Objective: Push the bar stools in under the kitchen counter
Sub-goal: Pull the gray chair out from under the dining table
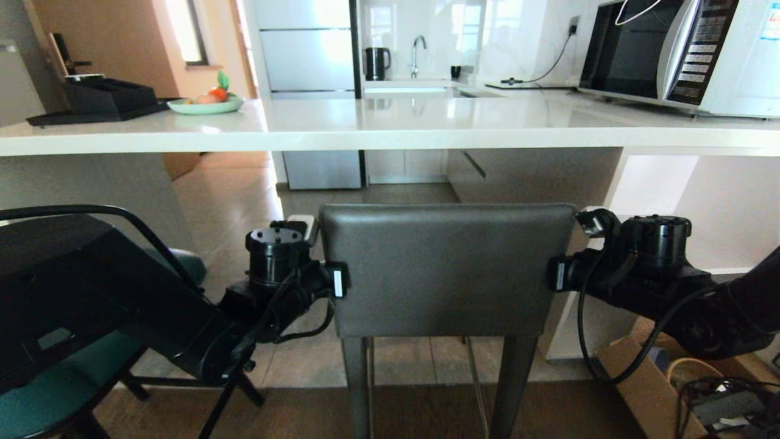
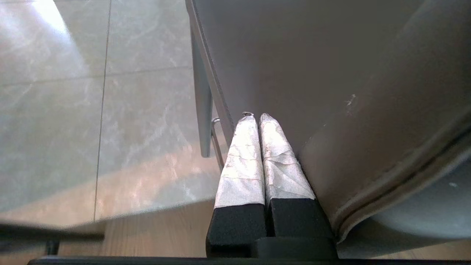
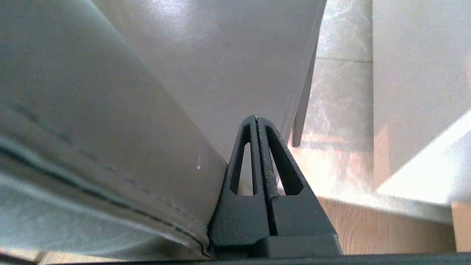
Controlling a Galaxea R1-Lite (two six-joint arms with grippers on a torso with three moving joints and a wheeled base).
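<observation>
grey stool squared up for the push, not yet under the counter

long white kitchen counter across the whole upper head view, slab edge facing the robot, open floor beneath. on top, well out of the way: microwave far right, black tray and fruit plate far left.

dead centre and close to the camera, grey stool, squared back toward the robot, top of the back clearly lower than the slab underside. seat apparently short of the counter edge, so judged as mid-task: push lined up, travel left to do. teal stool at lower left, half hidden behind the left arm, looks well back from the counter and untouched; second push probably remaining.

both arms reaching in from the sides, wrists roughly level at mid-height of the back, bracketing it. left gripper pressed flat along the left side of the grey leather, taped fingers closed together on nothing. right gripper mirrored on the right side, black fingers likewise closed tight, empty, lying against the leather. no grasp anywhere; contact by fingers' flanks only.
</observation>
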